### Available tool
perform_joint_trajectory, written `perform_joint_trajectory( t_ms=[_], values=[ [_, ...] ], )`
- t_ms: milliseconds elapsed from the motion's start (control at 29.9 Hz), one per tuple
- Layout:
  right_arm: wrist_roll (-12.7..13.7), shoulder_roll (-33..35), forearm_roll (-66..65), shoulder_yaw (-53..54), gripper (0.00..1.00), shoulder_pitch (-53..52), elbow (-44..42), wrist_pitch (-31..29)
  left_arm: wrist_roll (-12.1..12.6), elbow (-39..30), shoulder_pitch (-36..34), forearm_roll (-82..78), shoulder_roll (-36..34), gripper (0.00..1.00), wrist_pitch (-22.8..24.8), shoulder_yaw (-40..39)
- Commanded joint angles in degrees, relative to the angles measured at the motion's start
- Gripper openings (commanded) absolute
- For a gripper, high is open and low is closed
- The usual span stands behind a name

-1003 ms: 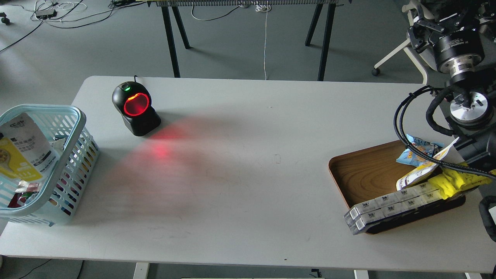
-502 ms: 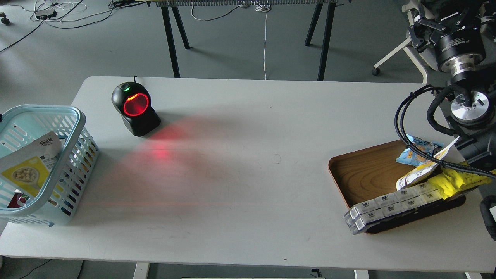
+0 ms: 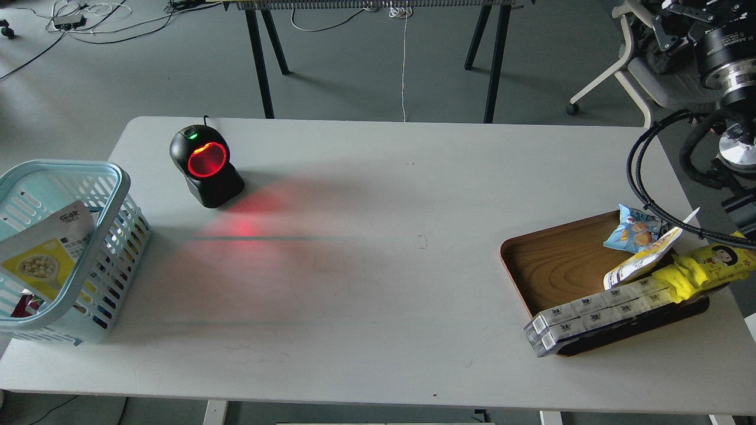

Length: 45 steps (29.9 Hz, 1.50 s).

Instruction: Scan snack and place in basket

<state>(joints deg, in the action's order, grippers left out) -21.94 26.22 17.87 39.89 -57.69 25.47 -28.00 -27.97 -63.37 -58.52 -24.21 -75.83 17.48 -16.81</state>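
The snack [image 3: 42,260] leans inside the basket [image 3: 121,177], below the rim. Neither gripper's jaws are visible.

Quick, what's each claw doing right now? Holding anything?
Left claw: not in view.
Right claw: only the arm's upper parts show at the top right edge; the claw itself cannot be seen.
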Motion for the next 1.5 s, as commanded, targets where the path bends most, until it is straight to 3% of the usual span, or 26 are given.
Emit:
perform_joint_trajectory(
  t_ms=[0,67,268,334,468,602,736,1003,1471],
  values=[
    [0.05,0.33,0.06,0.19,0.99,-0.5,-0.07,0.0,-0.03,9.65,-0.1,9.69,8.75,0.96,7.64,-5.77],
    [0.14,0.33,0.06,0.28,0.99,-0.5,-0.07,0.0,1.42,15.0,-0.1,14.0,13.76,0.99,10.52,-9.37],
    [0.32,0.24,0.24,1.42,0.98,-0.41,0.01,0.0,9.15,25.91,-0.19,22.98,27.65,1.0,10.52,-19.92],
    [1.54,-0.11,0.24,2.74,0.99,-0.23,-0.07,0.0,11.27,28.02,-0.98,23.77,31.78,1.0,10.52,-22.65],
    [4.71,-0.9,0.59,6.69,0.99,0.21,-0.25,0.0,12.59,32.95,-2.3,25.26,39.35,1.0,10.52,-26.08],
    [5.06,-3.01,0.59,7.58,0.99,0.21,-1.48,0.0,12.94,36.64,-2.65,30.0,43.74,1.0,10.52,-26.79],
    [5.24,-4.42,0.68,7.66,0.99,0.29,-2.1,0.0,16.19,39.02,-2.65,36.59,48.22,1.0,10.52,-26.79],
    [5.15,-6.26,0.68,7.75,0.99,0.73,-2.1,0.0,16.2,39.02,-2.74,38.45,53.59,1.0,10.52,-26.88],
    [5.15,-7.93,0.68,9.42,0.99,1.61,-2.18,0.0,16.29,40.6,-1.25,38.54,57.2,1.0,10.52,-26.79]
  ],
)
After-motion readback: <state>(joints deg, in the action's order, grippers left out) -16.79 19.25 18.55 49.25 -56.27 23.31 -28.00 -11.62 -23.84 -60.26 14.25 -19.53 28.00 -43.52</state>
